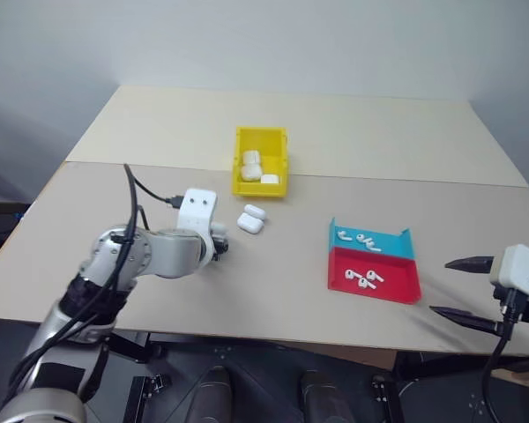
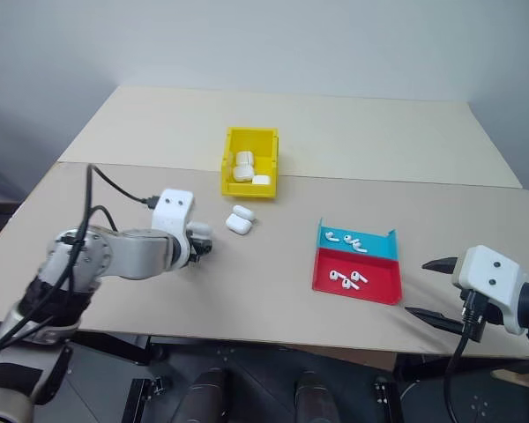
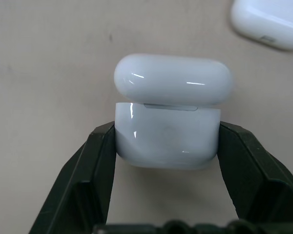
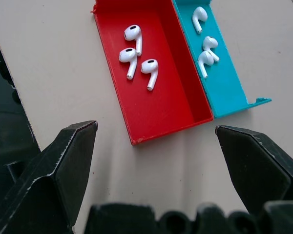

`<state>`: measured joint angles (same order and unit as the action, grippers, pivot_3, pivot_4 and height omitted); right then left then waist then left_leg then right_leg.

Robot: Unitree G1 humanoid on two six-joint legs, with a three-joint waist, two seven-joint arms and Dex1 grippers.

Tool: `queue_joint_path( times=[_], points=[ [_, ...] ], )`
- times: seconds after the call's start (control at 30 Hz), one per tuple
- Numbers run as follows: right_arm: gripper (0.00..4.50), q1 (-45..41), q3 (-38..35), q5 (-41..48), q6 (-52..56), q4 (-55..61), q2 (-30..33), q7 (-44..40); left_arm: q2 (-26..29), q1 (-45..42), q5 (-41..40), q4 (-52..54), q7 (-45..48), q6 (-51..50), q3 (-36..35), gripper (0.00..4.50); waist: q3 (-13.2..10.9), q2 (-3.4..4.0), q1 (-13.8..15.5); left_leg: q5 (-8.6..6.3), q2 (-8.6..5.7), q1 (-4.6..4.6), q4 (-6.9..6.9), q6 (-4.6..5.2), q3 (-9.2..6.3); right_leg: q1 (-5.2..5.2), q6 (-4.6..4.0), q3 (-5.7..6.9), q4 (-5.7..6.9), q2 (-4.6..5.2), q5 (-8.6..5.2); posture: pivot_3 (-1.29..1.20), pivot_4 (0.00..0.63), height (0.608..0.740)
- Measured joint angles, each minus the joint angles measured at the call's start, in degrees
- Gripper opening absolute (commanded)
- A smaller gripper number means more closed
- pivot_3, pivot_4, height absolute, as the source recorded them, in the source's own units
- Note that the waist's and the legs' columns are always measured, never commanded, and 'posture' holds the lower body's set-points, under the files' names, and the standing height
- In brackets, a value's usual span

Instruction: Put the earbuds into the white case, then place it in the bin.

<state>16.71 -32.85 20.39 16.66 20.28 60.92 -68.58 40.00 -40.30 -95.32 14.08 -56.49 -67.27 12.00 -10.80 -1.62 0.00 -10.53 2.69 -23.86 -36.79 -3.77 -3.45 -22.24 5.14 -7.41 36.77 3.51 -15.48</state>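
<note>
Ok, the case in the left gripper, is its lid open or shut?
Open, slightly. In the left wrist view the white case sits clamped in the left gripper, its lid raised off the body with a gap showing.

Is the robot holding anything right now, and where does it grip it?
The left gripper holds a white case by the two sides of its lower body, lid ajar. The right gripper holds nothing.

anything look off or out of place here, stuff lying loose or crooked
Mostly tidy. One white case lies loose on the table in front of the yellow bin, which already holds several. The case gripped in the left claw has its lid flipped open. Earbuds sit loose in the red tray and teal tray.
</note>
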Motion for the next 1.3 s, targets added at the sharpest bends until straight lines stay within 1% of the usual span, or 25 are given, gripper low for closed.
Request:
queue_joint_path(
  times=[0.07, 0.1, 0.13, 0.17, 0.2, 0.27, 0.3, 0.37, 0.43, 0.47, 0.5, 0.53, 0.6, 0.7, 0.77, 0.9, 1.0, 1.07, 1.13, 1.3],
  points=[
    [4.50, -0.62, -0.09, 0.14, 0.63, 0.30, 0.64, -0.11, 3.17, 0.18, 3.59, 5.45, 9.94, 1.21, -3.83, 2.80, 0.00, 0.00, -0.40, 0.01, 0.00, 0.01, 0.02, -0.01, 0.01, -0.01, -0.01, 0.00, 0.00, 0.00, 0.00, 0.00, 0.150, 0.740],
    [4.50, -1.10, -0.11, 0.32, 1.35, 0.57, 1.24, -0.29, 4.32, 1.19, 6.67, 8.14, 15.94, 3.24, -6.13, 2.80, 0.02, 0.04, -0.62, 0.01, 0.00, 0.02, 0.03, -0.01, 0.02, 0.02, -0.01, 0.00, -0.02, 0.00, 0.00, 0.00, 0.150, 0.740],
    [4.50, -1.59, -0.20, 0.74, 2.26, 0.91, 2.08, -0.73, 4.57, 3.92, 10.44, 10.87, 23.11, 7.15, -8.79, 2.80, 0.06, 0.12, -0.85, 0.00, -0.01, 0.04, 0.08, -0.02, 0.12, 0.00, -0.02, -0.07, -0.06, 0.02, 0.00, 0.00, 0.150, 0.740],
    [4.50, -1.83, -0.29, 1.02, 2.80, 1.15, 2.66, -1.08, 4.56, 5.86, 12.99, 12.53, 27.94, 10.02, -10.17, 2.80, 0.08, 0.16, -0.96, 0.00, 0.00, 0.09, 0.10, -0.02, 0.18, 0.01, -0.02, -0.09, -0.05, 0.03, 0.00, 0.00, 0.150, 0.740],
    [4.50, -2.74, -0.27, 1.28, 3.62, 1.95, 3.76, -1.52, 4.77, 10.43, 20.91, 15.72, 37.82, 16.87, -11.20, 2.80, 0.07, 0.14, -1.10, 0.00, 0.03, 0.09, 0.15, -0.01, 0.15, 0.00, -0.04, -0.07, -0.07, 0.01, -0.01, 0.00, 0.150, 0.740],
    [4.50, -4.26, -0.16, 1.41, 3.87, 2.62, 4.81, -2.25, 4.14, 15.32, 30.95, 17.45, 48.48, 25.33, -10.64, 2.80, 0.05, 0.10, -0.91, 0.01, 0.04, 0.09, 0.15, -0.02, 0.13, 0.01, -0.12, -0.04, -0.06, 0.01, -0.04, 0.00, 0.150, 0.740],
    [4.50, -5.11, -0.11, 1.90, 3.95, 2.96, 5.24, -2.68, 3.24, 17.36, 34.88, 17.26, 53.79, 29.70, -10.55, 2.80, 0.05, 0.10, -0.88, 0.02, 0.04, 0.08, 0.15, -0.02, 0.15, 0.01, -0.31, -0.06, -0.11, 0.01, -0.11, 0.00, 0.150, 0.740],
    [4.50, -7.33, 0.59, 3.05, 5.71, 3.92, 8.09, -3.85, -0.19, 21.60, 43.42, 14.57, 67.94, 41.16, -9.07, 2.80, 0.06, 0.11, -0.72, 0.02, 0.03, 0.06, 0.11, -0.01, 0.18, 0.05, -0.46, -0.08, -0.18, 0.03, -0.17, 0.00, 0.150, 0.740],
    [4.50, -9.98, 1.54, 3.46, 6.71, 4.49, 10.57, -4.12, -4.50, 23.81, 48.32, 10.29, 78.29, 49.41, -7.36, 2.80, 0.06, 0.11, -0.60, 0.03, 0.04, 0.03, 0.09, 0.00, 0.18, 0.06, -0.47, -0.07, -0.24, 0.03, -0.15, 0.00, 0.150, 0.740],
    [4.50, -11.19, 2.19, 3.46, 6.77, 4.76, 11.23, -4.17, -6.15, 24.56, 50.24, 8.24, 82.42, 52.72, -6.30, 2.80, 0.05, 0.08, -0.60, 0.03, 0.05, 0.00, 0.09, 0.01, 0.16, 0.04, -0.47, -0.05, -0.26, 0.03, -0.14, 0.00, 0.150, 0.740],
    [4.50, -11.67, 2.61, 3.48, 6.77, 4.93, 11.50, -4.19, -6.90, 24.86, 51.18, 7.13, 84.61, 54.29, -5.80, 2.80, 0.05, 0.05, -0.62, 0.03, 0.08, -0.01, 0.10, 0.02, 0.16, 0.04, -0.47, -0.04, -0.29, 0.02, -0.14, 0.00, 0.150, 0.740],
    [4.50, -13.48, 5.01, 3.55, 7.59, 5.28, 12.86, -4.21, -8.84, 25.45, 53.59, 3.85, 91.26, 59.00, -4.71, 2.80, 0.05, 0.05, -0.75, 0.02, 0.09, -0.07, 0.10, 0.04, 0.17, 0.01, -0.45, -0.04, -0.33, 0.01, -0.13, 0.00, 0.150, 0.740],
    [4.50, -16.34, 9.84, 3.63, 10.27, 5.91, 16.10, -4.20, -12.39, 25.74, 55.39, 0.02, 100.16, 65.21, -3.62, 2.80, 0.07, 0.10, -0.84, 0.01, 0.09, -0.17, 0.10, 0.07, 0.18, -0.05, -0.39, -0.05, -0.37, 0.02, -0.10, 0.00, 0.150, 0.740],
    [4.50, -22.51, 17.93, 3.66, 14.82, 7.43, 20.60, -3.80, -20.08, 26.71, 57.90, -5.01, 107.80, 74.82, -3.04, 2.80, 0.12, 0.18, -1.01, -0.03, 0.13, -0.23, 0.10, 0.13, 0.16, -0.06, -0.32, -0.01, -0.54, 0.01, 0.30, 0.00, 0.150, 0.740],
    [4.50, -27.43, 23.35, 3.27, 16.97, 8.15, 21.10, -3.35, -21.39, 26.91, 59.32, -8.21, 112.92, 78.64, -2.46, 2.80, 0.12, 0.18, -1.17, -0.03, 0.15, -0.26, 0.11, 0.14, 0.15, -0.10, -0.29, 0.01, -0.53, -0.01, 0.30, 0.00, 0.150, 0.740],
    [4.50, -36.86, 34.57, -0.25, 18.40, 8.52, 20.40, -3.93, -23.70, 27.22, 57.83, -10.58, 122.72, 81.49, -2.34, 2.80, 0.12, 0.22, -1.20, -0.03, 0.15, -0.33, 0.11, 0.14, 0.15, -0.16, -0.19, 0.01, -0.56, 0.00, 0.28, 0.00, 0.150, 0.740],
    [3.88, -43.69, 43.06, -4.95, 19.20, 8.27, 16.58, -4.94, -24.60, 26.69, 57.61, -12.55, 127.90, 84.21, -2.61, 2.80, 0.12, 0.22, -1.22, -0.03, 0.15, -0.30, 0.10, 0.14, 0.14, -0.16, -0.06, 0.04, -0.55, -0.01, 0.21, 0.00, 0.150, 0.740],
    [3.20, -45.66, 48.42, -8.63, 20.09, 7.60, 14.16, -5.13, -24.65, 26.71, 57.98, -13.01, 129.29, 84.84, -3.18, 2.80, 0.12, 0.23, -1.22, -0.03, 0.15, -0.32, 0.10, 0.15, 0.13, -0.18, -0.07, 0.04, -0.54, -0.01, 0.22, 0.00, 0.150, 0.740],
    [2.54, -47.06, 52.12, -11.40, 21.03, 6.36, 11.95, -4.97, -24.73, 26.74, 58.03, -12.66, 128.96, 84.63, -3.93, 2.80, 0.12, 0.24, -1.20, -0.03, 0.15, -0.34, 0.10, 0.15, 0.13, -0.19, -0.08, 0.03, -0.53, 0.00, 0.25, 0.00, 0.150, 0.740],
    [2.54, -50.32, 57.13, -17.38, 25.99, 5.44, 6.53, -3.05, -23.27, 27.59, 58.11, -11.26, 129.33, 84.36, -5.29, 2.80, 0.12, 0.26, -1.24, -0.03, 0.16, -0.33, 0.10, 0.15, 0.10, -0.21, -0.25, 0.06, -0.47, -0.02, 0.34, 0.00, 0.150, 0.740]
  ],
)
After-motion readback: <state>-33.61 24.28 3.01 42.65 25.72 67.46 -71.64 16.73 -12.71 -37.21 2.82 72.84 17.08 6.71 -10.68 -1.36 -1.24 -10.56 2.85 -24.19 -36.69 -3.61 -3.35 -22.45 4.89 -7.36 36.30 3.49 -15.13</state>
